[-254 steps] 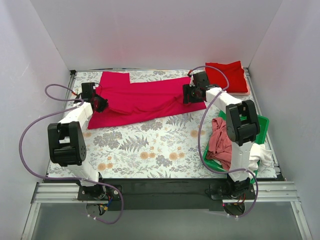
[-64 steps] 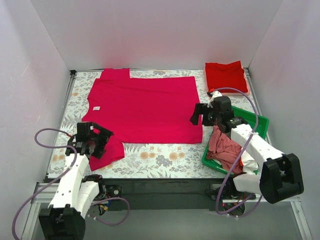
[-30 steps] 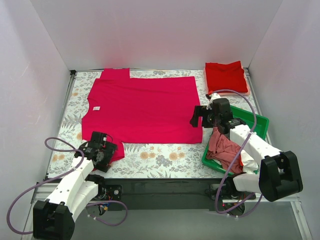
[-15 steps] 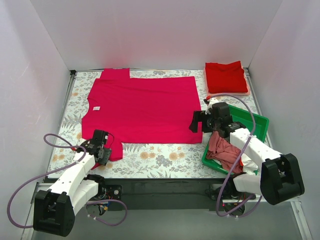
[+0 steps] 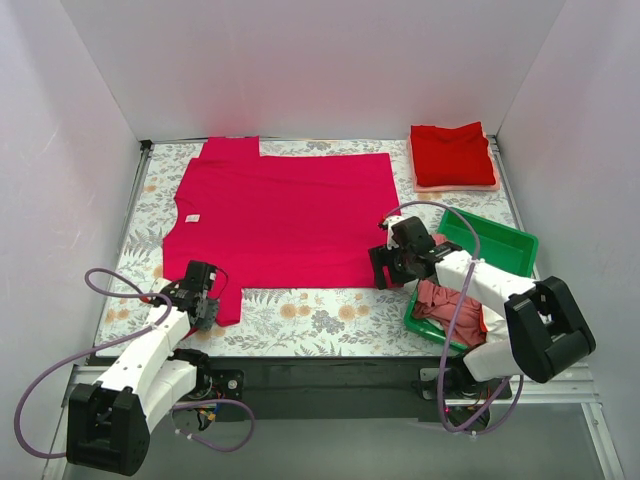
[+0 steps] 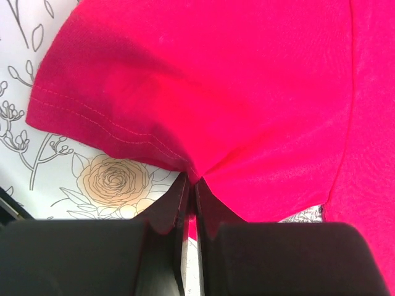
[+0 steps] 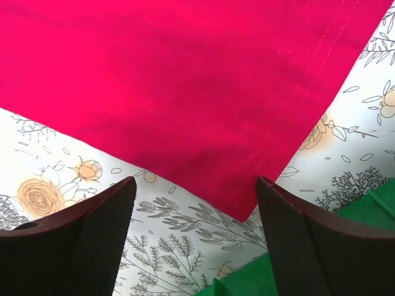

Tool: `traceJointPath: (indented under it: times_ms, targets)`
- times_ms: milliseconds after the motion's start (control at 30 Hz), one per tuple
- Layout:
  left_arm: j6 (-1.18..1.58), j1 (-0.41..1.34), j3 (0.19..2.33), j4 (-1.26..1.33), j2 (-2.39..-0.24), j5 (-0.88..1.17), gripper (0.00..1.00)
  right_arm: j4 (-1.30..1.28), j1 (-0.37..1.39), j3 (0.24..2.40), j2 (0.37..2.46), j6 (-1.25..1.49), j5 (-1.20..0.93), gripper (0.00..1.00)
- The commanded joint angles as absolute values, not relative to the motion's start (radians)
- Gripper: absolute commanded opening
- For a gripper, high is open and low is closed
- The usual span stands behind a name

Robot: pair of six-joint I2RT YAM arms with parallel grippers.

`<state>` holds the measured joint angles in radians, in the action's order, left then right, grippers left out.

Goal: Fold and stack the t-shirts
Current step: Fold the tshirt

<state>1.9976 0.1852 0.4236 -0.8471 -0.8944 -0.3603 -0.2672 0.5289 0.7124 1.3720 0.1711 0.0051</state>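
A magenta-crimson t-shirt (image 5: 285, 215) lies spread flat on the floral table. My left gripper (image 5: 203, 300) sits at its near-left sleeve. In the left wrist view this gripper (image 6: 191, 182) is shut, pinching the sleeve's hem, and the cloth (image 6: 247, 92) puckers at the fingertips. My right gripper (image 5: 385, 268) hovers open over the shirt's near-right corner (image 7: 241, 213). Its fingers (image 7: 92, 228) stand on either side of the corner, holding nothing. A folded red t-shirt (image 5: 452, 153) rests on a pale pink one (image 5: 465, 186) at the back right.
A green tray (image 5: 505, 245) stands at the right, just beside my right arm, with a crumpled dusty-pink t-shirt (image 5: 440, 300) in it. Its rim (image 7: 370, 209) shows in the right wrist view. White walls close in three sides.
My left gripper has shut on the sleeve hem. My right gripper has moved nearer, from the shirt's far-right end to the shirt's near-right corner.
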Motion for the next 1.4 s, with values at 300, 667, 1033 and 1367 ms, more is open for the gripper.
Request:
traceJointPath:
  times_ms: [300,667,1033,1367]
  targets:
    - [2.134,0.181,0.505,-0.887,-0.884,-0.436,0.00,-0.379,0.535,0.796,1.509,0.167,0.094,0.66]
    - [2.126,0.181,0.512,-0.882,-0.870,-0.428,0.00,-0.382,0.535,0.801,1.545,0.179,0.061,0.33]
    - [2.088,0.181,0.546,-0.870,-0.862,-0.440,0.00,-0.420,0.538,0.825,1.506,0.201,0.058,0.01]
    - [1.990,0.181,0.660,-0.770,-0.955,-0.440,0.00,-0.468,0.538,0.945,1.519,0.190,0.072,0.01]
